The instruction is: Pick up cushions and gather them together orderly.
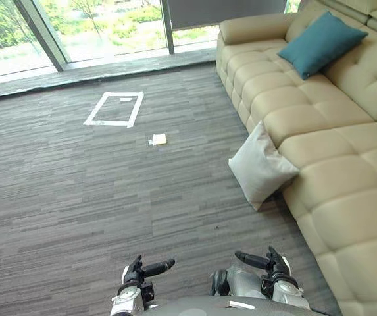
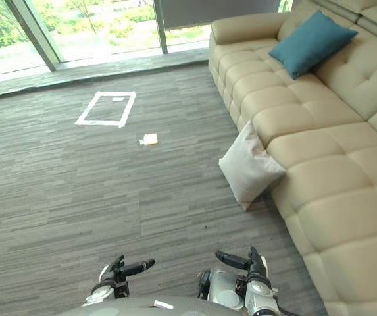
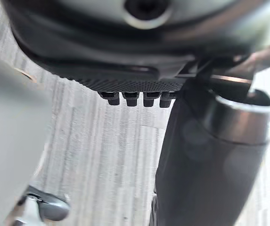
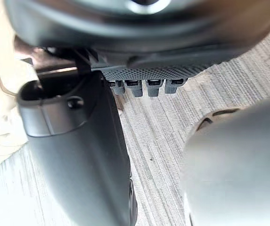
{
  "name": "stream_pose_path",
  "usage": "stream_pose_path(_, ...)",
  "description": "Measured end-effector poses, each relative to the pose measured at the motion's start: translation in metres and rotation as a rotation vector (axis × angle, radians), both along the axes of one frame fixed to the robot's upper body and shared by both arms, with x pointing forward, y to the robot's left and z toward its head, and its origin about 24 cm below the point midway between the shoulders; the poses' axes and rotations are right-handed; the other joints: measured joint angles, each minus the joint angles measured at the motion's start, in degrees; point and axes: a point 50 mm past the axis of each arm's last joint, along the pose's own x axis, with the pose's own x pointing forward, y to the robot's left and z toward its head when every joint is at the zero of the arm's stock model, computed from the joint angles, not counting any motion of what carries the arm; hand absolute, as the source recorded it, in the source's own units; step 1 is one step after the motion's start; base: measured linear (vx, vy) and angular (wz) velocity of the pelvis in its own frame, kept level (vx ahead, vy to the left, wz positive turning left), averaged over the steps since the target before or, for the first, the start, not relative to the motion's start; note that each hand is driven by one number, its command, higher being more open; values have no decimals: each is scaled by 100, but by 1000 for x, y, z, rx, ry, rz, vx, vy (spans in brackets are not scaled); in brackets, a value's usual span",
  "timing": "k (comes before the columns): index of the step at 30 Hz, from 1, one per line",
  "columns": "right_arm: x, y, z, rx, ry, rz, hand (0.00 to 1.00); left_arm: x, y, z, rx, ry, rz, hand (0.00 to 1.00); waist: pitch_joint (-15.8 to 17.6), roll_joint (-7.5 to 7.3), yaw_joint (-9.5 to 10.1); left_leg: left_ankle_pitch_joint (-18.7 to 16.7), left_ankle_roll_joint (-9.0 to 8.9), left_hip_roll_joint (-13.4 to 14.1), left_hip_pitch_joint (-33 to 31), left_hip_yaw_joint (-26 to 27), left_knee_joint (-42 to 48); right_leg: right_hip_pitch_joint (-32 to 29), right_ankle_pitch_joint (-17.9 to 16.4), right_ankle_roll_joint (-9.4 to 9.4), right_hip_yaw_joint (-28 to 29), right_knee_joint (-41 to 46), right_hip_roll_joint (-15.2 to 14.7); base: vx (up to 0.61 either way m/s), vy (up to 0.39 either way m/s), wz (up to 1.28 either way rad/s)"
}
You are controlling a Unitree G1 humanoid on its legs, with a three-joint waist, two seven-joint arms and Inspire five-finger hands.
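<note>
– Left hand [image 1: 145, 270], right hand [image 1: 268, 263]: status?
– Both low, fingers straight, holding nothing; not yet reaching.
– Cushions?
– Pale grey cushion [image 1: 260, 168]: on carpet [image 1: 109, 197], tilted, beige sofa [image 1: 326, 125] front propping it. Teal cushion [image 1: 321, 43]: on seat, backrest supporting it, well apart. Gathering spot, judged: sofa.

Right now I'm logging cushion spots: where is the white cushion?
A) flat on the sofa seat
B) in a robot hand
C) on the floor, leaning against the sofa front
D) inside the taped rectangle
C: the white cushion sits on the carpet, propped against the front of the sofa.
</note>
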Motion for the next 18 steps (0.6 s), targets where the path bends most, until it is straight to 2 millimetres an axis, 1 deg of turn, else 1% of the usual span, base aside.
stream_pose_path(1,-1,0,-1,3,6,-3,100,0,1,0,2,-3,5,100,-8,-12,5,-100,24,2,-147,89,-55,112,-1,4,57,-109,25,319,-53,-55)
stream_pose_path(2,-2,1,-1,9,11,-6,100,1,3,2,9,-13,7,100,3,-37,28,-310,137,-6,-442,316,-402,315,-2,18,205,-298,52,336,-9,-65)
stream_pose_path(3,-3,2,-2,13,17,-11,100,3,2,3,10,-24,6,100,8,-39,59,-473,224,-31,-627,489,-981,526,32,47,369,-467,60,346,16,-71)
stream_pose_path(4,-5,2,-2,13,23,-13,100,4,2,3,11,-28,4,100,8,-40,78,-552,232,-63,-688,528,-1324,630,36,61,448,-537,61,358,67,-80)
stream_pose_path(5,-7,2,-3,13,30,-16,100,6,1,4,11,-39,2,100,15,-47,144,-599,208,-182,-757,474,-2017,813,7,113,653,-662,45,368,124,-87)
stream_pose_path(6,-9,2,-4,16,36,-20,100,8,1,5,12,-46,-1,100,26,-67,192,-592,196,-341,-861,274,-2698,1012,-40,192,859,-802,6,374,153,-76)
stream_pose_path(7,-9,3,-4,16,37,-20,100,8,1,5,12,-47,-1,100,27,-67,195,-586,192,-368,-887,218,-2807,1038,-55,209,891,-818,-4,474,266,-74)
stream_pose_path(8,-10,3,-4,17,41,-21,100,9,1,5,13,-51,-2,100,31,-80,212,-543,147,-490,-1018,-26,-3344,1168,-150,327,1066,-899,-71,493,327,-66)
stream_pose_path(9,-11,3,-5,15,42,-22,100,10,1,5,14,-56,-5,100,25,-84,217,-455,147,-568,-1107,-170,-3693,1206,-286,457,1229,-867,-148,508,358,-81)
stream_pose_path(10,-11,3,-5,14,43,-25,100,10,1,5,17,-55,-7,100,24,-81,223,-387,192,-589,-1128,-168,-3859,1248,-389,544,1348,-840,-199,366,283,-76)
stream_pose_path(11,-13,3,-5,12,46,-28,100,11,0,5,17,-55,-11,100,6,-67,255,-94,308,-621,-1108,-152,-3869,1323,-545,686,1519,-780,-268,531,389,-79)
stream_pose_path(12,-16,7,-7,21,59,-29,100,11,6,6,30,-54,-17,100,-90,-159,271,119,415,-753,-1129,-70,-3565,1353,-712,880,1725,-556,-459,537,383,-60)
stream_pose_path(13,-17,8,-7,24,61,-29,100,12,7,6,34,-52,-22,100,-118,-210,262,88,436,-795,-1124,-27,-3532,1300,-714,881,1757,-449,-525,631,459,-50)
stream_pose_path(14,-18,15,-8,41,61,-29,100,12,11,6,46,-40,-33,100,-211,-388,252,-157,544,-956,-1068,164,-3505,935,-658,964,1876,177,-743,389,295,-27)
stream_pose_path(15,-17,17,-8,51,58,-21,100,14,14,6,55,-37,-39,100,-236,-464,255,-273,616,-1032,-1002,275,-3498,677,-546,1013,1917,723,-848,552,425,-46)
stream_pose_path(16,-14,18,-7,57,51,-6,100,13,16,4,57,-11,-42,100,-182,-486,254,-405,794,-1077,-662,488,-3635,209,-110,1062,1904,1815,-991,443,325,-36)
stream_pose_path(17,-12,18,-7,56,47,-5,100,13,16,4,57,-6,-42,100,-172,-482,253,-425,826,-1083,-519,538,-3706,118,-67,1080,1841,2080,-1032,500,348,-49)
stream_pose_path(18,-10,17,-6,52,39,-4,100,8,16,2,59,11,-35,100,-149,-465,254,-440,850,-1079,-144,685,-3925,-37,-64,1075,1548,2544,-1146,429,245,-57)
